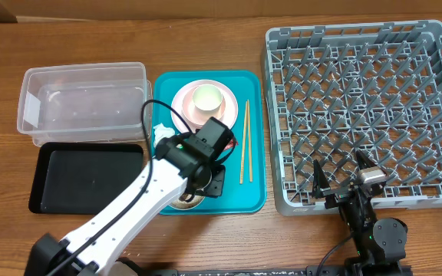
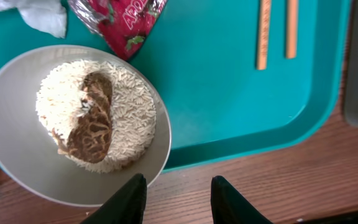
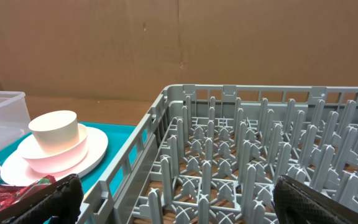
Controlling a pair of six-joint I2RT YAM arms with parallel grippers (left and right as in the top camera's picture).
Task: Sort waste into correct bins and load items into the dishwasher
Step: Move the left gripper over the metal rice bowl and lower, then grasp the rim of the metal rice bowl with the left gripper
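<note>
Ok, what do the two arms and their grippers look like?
The left arm has white rounded links, black joints and a black cable looping alongside; the left gripper has smooth black fingers. The right arm is black throughout, with a small grey block at the wrist; the right gripper has black tapered fingers.

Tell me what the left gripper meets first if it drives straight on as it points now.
Likely the near rim of the white rice bowl; otherwise the teal tray just beside it. Depth is unclear.
</note>
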